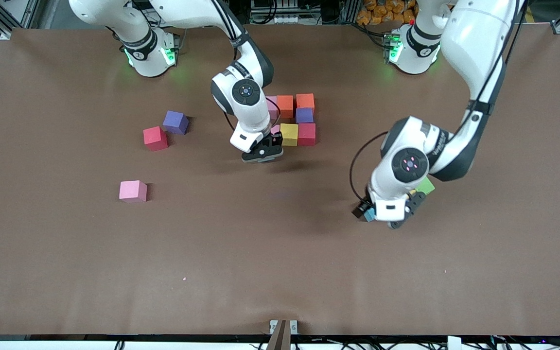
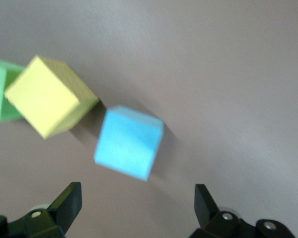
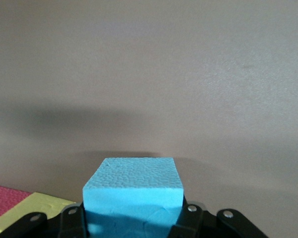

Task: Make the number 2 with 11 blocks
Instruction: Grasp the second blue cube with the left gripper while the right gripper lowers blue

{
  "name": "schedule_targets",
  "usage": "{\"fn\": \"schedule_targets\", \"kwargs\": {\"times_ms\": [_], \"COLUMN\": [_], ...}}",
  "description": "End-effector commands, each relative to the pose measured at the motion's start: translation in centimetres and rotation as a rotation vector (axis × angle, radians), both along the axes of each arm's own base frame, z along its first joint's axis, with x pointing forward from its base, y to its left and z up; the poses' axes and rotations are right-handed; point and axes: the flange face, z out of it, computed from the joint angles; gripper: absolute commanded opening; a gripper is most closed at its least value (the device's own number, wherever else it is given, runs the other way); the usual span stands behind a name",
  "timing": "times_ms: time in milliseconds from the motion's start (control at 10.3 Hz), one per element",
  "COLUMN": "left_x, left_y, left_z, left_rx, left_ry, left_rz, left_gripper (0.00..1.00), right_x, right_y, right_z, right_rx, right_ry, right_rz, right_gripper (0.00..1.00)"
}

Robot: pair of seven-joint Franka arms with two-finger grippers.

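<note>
A brown table point(image 1: 280, 272) seen from a high camera facing two white robot arms. Near the middle of the table, toward the robots' bases, sits a cluster of blocks touching one another: a row with a pink block point(image 1: 272, 106), an orange block point(image 1: 285, 106) and a second orange block point(image 1: 305, 101); just nearer the camera a purple block point(image 1: 304, 115); nearer still a row with a yellow block point(image 1: 289, 134) and a crimson block point(image 1: 306, 133), plus a sliver of another pink block point(image 1: 275, 129) partly hidden by the right arm.

The right claw point(image 1: 263, 154) hangs just at the camera-side edge of this cluster, beside the yellow block. Its wrist view shows it clamped on a light blue block point(image 3: 133, 191), with the yellow and crimson blocks at the frame's corner.

The left claw point(image 1: 393, 214) is toward the left arm's end of the table, low over another light blue block point(image 2: 129, 142). Its fingers point(image 2: 67, 201) are spread wide to either side of that block, not touching it. Just beside it lie a second yellow block point(image 2: 49, 95) and a green cube point(image 2: 0, 89).

Toward the right arm's end of the table lie three loose blocks: a red one point(image 1: 155, 138) touching a purple one point(image 1: 175, 122), and a pink one point(image 1: 132, 190) nearer the camera, well apart
</note>
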Motion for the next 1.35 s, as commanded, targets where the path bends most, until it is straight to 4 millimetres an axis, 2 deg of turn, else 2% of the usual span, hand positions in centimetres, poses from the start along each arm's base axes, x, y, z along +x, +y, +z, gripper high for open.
{"fn": "schedule_targets", "kwargs": {"times_ms": [0,290,580,1063,1256], "left_x": [2.1,2.4,2.2,1.5,1.5], "left_y": [-0.1,-0.2,0.1,-0.1,0.1], "left_z": [-1.3,-2.8,-4.1,-6.2,-6.7], "left_rx": [0.008,0.018,0.043,0.043,0.042], "left_ry": [-0.014,-0.003,0.007,0.036,0.044], "left_rz": [-0.04,-0.064,-0.121,-0.153,-0.175], "left_gripper": [1.0,1.0,1.0,1.0,1.0], "right_x": [0.7,0.6,0.8,-1.7,-1.7], "right_y": [0.6,1.8,2.1,3.9,3.8], "right_z": [0.6,-0.4,-1.7,-4.1,-4.4], "right_rx": [0.022,0.019,0.006,-0.03,-0.041], "right_ry": [-0.004,0.001,0.007,0.016,0.012], "right_rz": [-0.042,-0.145,-0.183,-0.137,-0.112], "right_gripper": [0.32,0.32,0.31,0.32,0.32]}}
